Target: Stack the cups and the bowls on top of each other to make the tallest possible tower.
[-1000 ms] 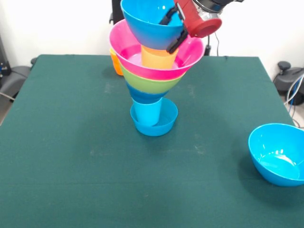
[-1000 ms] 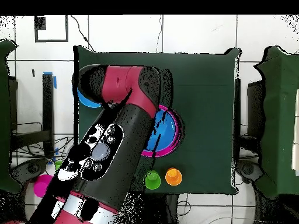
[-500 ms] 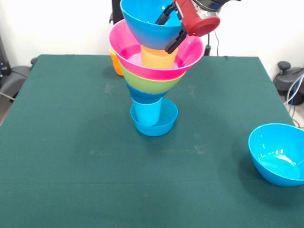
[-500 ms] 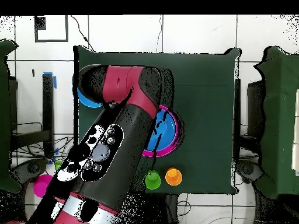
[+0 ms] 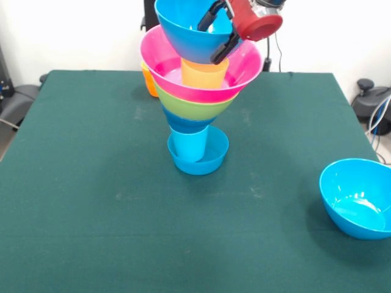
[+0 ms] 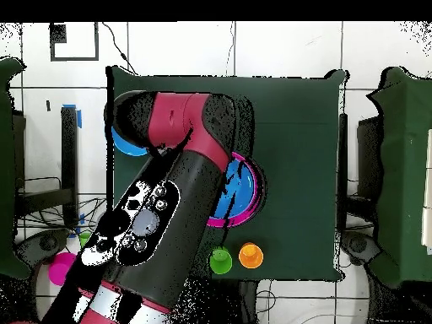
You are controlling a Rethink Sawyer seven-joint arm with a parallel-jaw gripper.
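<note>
Jaws straddle top blue bowl's rim atop tower.

Wall: plain white wall across the top of the front view.
Table: dark green cloth-covered table filling most of the frame.
Floor: white tiles with dark grout lines, upper part of the overhead view.
Cables: blue and grey cables at the right edge.
Left edge: dark chair-like shape.

I see the tower standing mid-table, toward the far side. One cup sits just behind it to the left. A lone bowl rests well apart, at the near right edge.
</note>
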